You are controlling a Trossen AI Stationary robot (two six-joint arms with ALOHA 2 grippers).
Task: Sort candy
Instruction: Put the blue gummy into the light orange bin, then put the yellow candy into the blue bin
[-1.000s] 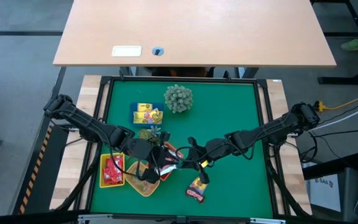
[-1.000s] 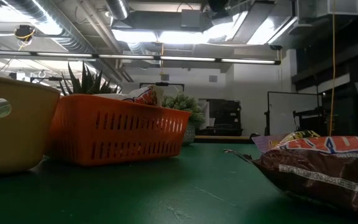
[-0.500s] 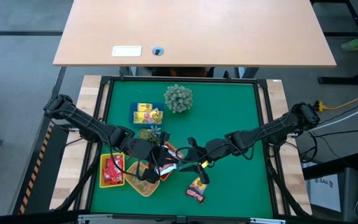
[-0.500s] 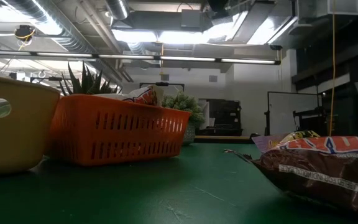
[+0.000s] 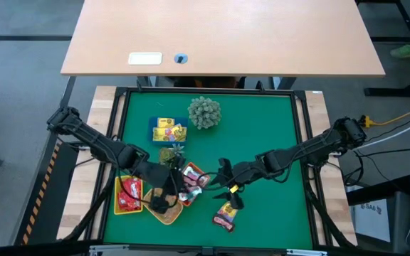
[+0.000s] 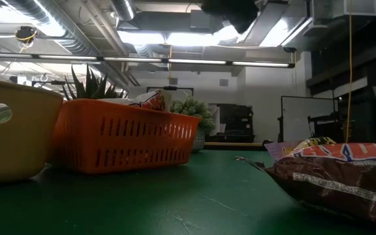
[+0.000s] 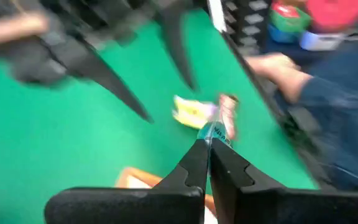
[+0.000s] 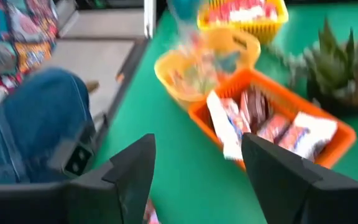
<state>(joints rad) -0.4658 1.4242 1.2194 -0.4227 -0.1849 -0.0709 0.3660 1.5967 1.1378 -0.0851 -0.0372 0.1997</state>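
left arm [image 5: 98, 146]: dark, slim, jointed, with black cable alongside
right arm [image 5: 312, 148]: dark, same build, bulky black joint near table edge
left gripper [image 7: 207, 144]: two black fingers, narrowing to thin tips
right gripper [image 8: 194, 165]: two broad black fingers, flat matte faces, angled edges
marking: small yellow spot [image 5: 231, 190] near right wrist

We see three trays [image 5: 168, 212] clustered front-left on the mat [image 5: 262, 128], plant ball [image 5: 203, 112] behind, loose candy [image 5: 225, 215] right.
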